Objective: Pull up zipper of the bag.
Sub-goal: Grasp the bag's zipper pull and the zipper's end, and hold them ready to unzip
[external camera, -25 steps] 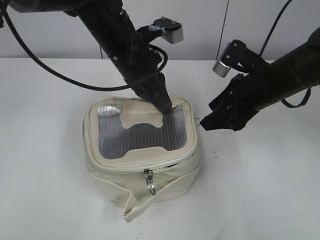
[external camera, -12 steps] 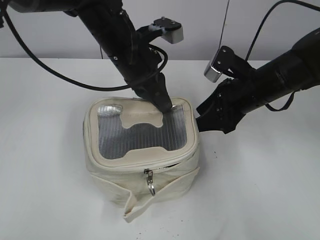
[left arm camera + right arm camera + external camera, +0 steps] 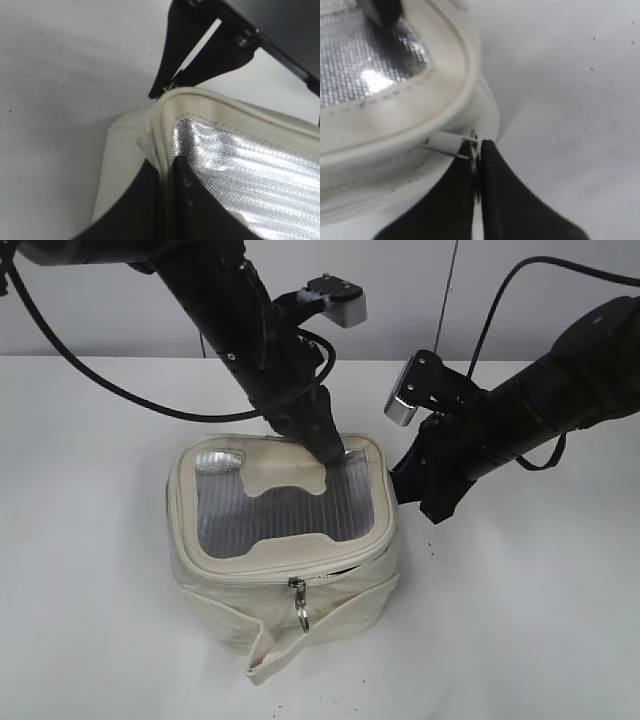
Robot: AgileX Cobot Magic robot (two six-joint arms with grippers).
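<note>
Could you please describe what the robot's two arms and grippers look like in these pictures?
Both arms are black. Each carries a small silver-and-black camera box near the wrist, on the left arm and on the right arm. Black cables loop along both arms. The left gripper and the right gripper have matte black fingers that taper to narrow tips. No markings or sleeves show.

No readable text, labels, brands or numbers anywhere.

A lab-like robot test bench: bare white table, plain grey wall, two cabled black arms
</note>
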